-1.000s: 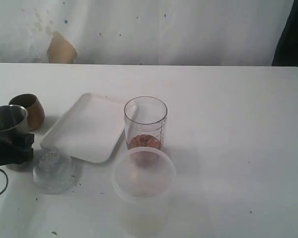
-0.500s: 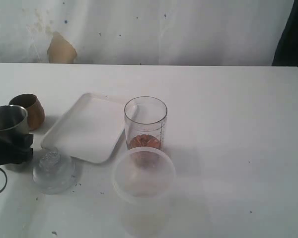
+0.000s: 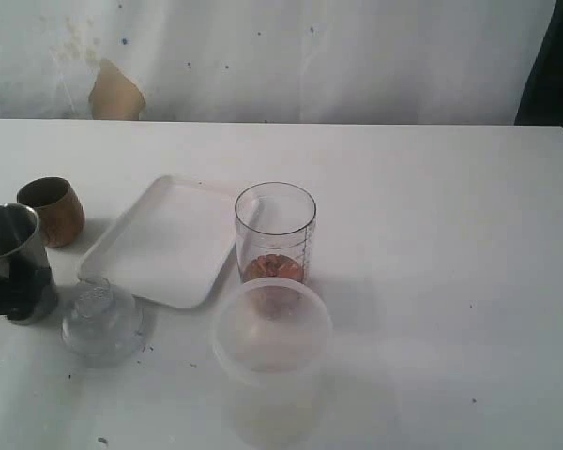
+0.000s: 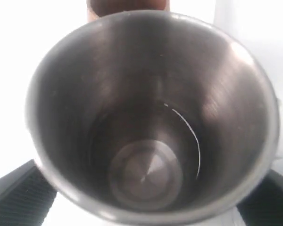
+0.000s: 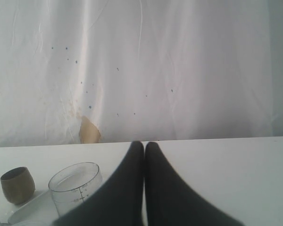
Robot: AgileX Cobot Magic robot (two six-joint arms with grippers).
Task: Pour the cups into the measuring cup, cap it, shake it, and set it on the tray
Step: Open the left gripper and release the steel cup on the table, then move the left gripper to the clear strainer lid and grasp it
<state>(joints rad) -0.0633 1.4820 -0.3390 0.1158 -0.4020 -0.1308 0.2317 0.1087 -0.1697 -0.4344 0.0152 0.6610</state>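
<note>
Left hand (image 3: 17, 292) is straddling the empty steel tumbler (image 4: 146, 117) by the counter's (image 3: 432, 234) left edge, grip unclear; right hand (image 5: 144, 144) is resting pinched closed. Pouring seemingly done, capping the measuring cup (image 3: 275, 234) is coming next.

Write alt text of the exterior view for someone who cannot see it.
A clear measuring cup with a brownish layer at its bottom stands on a white table beside a white tray, with a frosted tub in front of it. To the left sit a brown wooden cup, a steel tumbler and, nearer the camera, a clear domed lid.
</note>
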